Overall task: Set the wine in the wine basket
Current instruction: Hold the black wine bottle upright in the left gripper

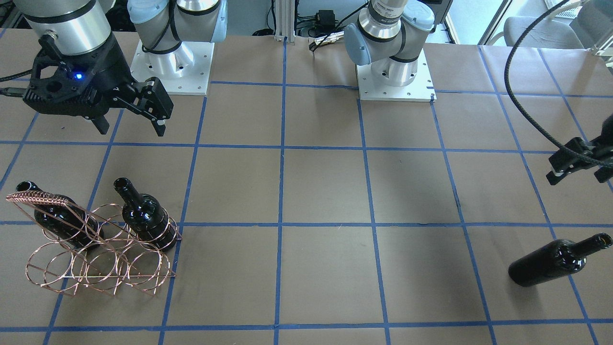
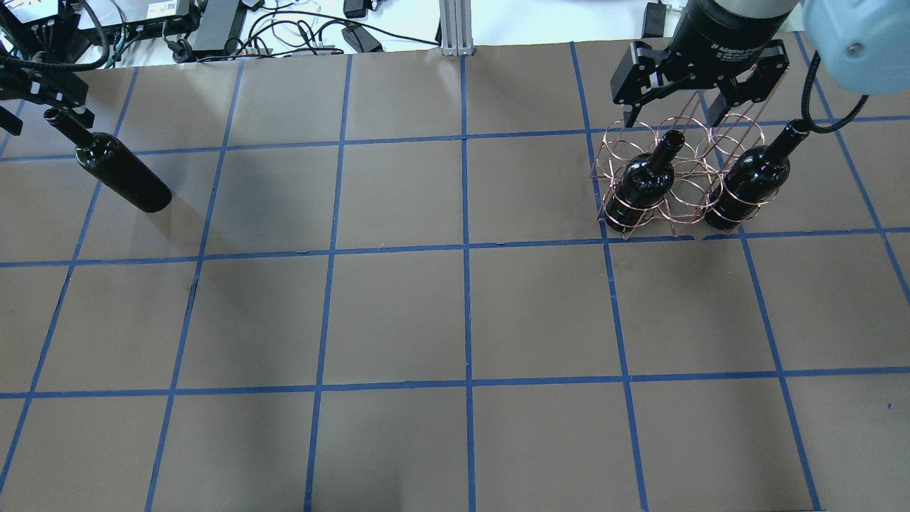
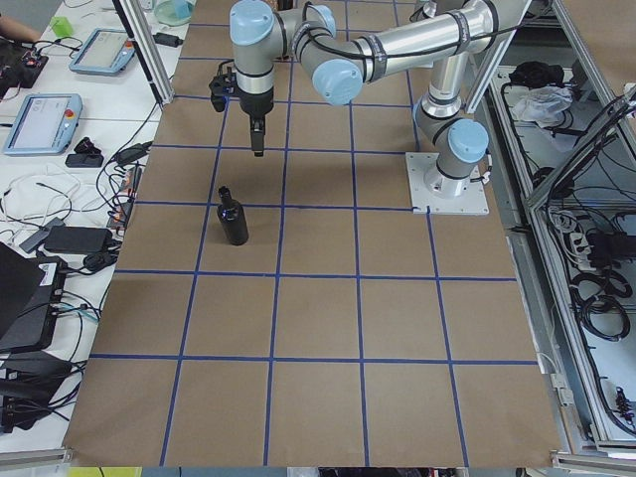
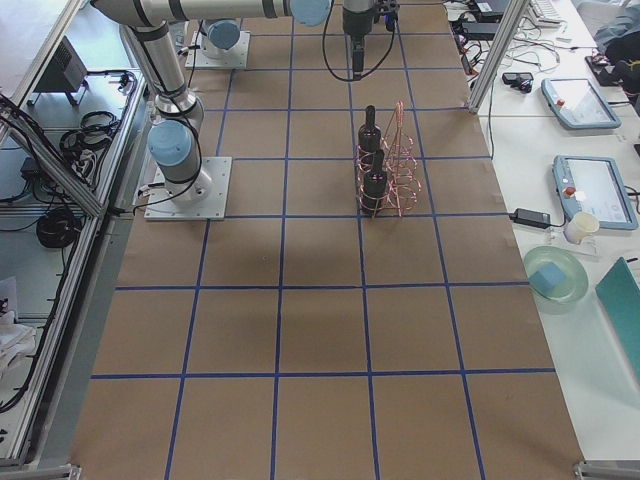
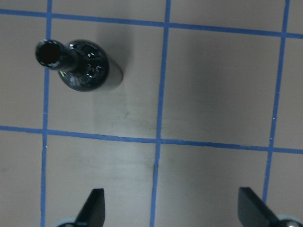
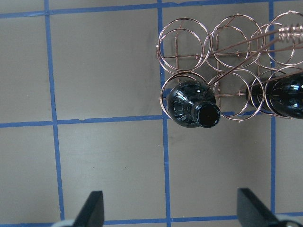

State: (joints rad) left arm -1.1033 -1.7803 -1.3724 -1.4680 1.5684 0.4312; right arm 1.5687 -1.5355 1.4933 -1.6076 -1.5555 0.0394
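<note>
A black wine bottle stands upright and alone at the table's far left, at the right in the front view and at the left in the left wrist view. My left gripper is open and empty, hovering above and just beyond it. The copper wire wine basket stands at the far right. It holds two black bottles, one in an end ring and one in the other end ring. My right gripper is open and empty above the basket.
Brown paper with a blue tape grid covers the table. The two arm bases stand on white plates at the robot's side. Cables and power bricks lie beyond the far edge.
</note>
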